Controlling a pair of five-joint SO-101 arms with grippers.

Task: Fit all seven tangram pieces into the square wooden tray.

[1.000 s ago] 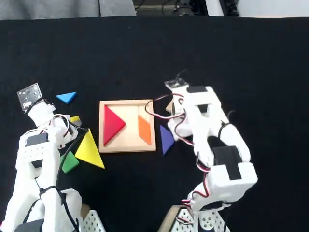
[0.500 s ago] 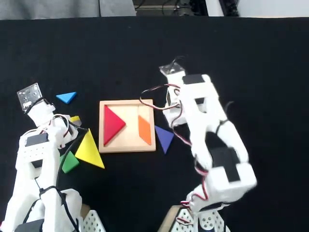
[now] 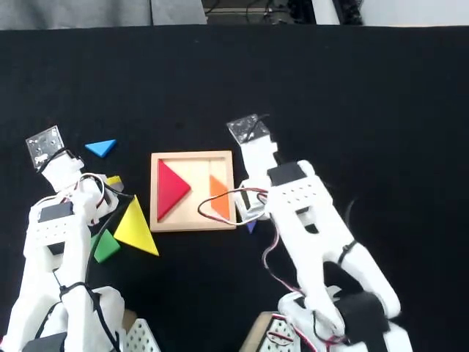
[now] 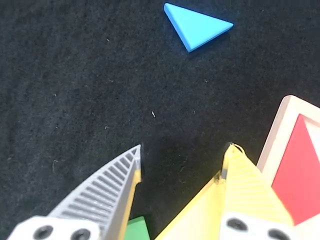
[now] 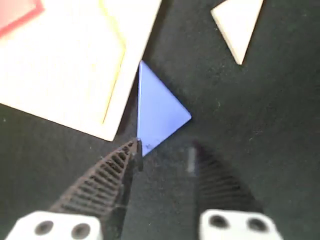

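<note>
risk: the right gripper (image 5: 164,150) is spread over the violet triangle (image 5: 157,112), which lies flat on the cloth just beside the right wall of the wooden tray (image 3: 193,155); one fingertip (image 5: 134,146) sits at a corner of the piece, not on a flank; if closed like this, the triangle is likely to be spun or squeezed out sideways; a finger could also be caught on the tray wall and the tray dragged, disturbing the red triangle (image 3: 170,189) and orange piece (image 3: 218,196) inside; a cable loop (image 3: 220,209) hangs over that side and could snag.
left gripper (image 4: 183,148): spread, nothing held, at centre left of the high view.
surface: black cloth (image 3: 366,110), flat, lint-flecked.
room: grey fabric (image 3: 73,13) at upper left; dark cables (image 3: 249,9) at top centre.
</note>
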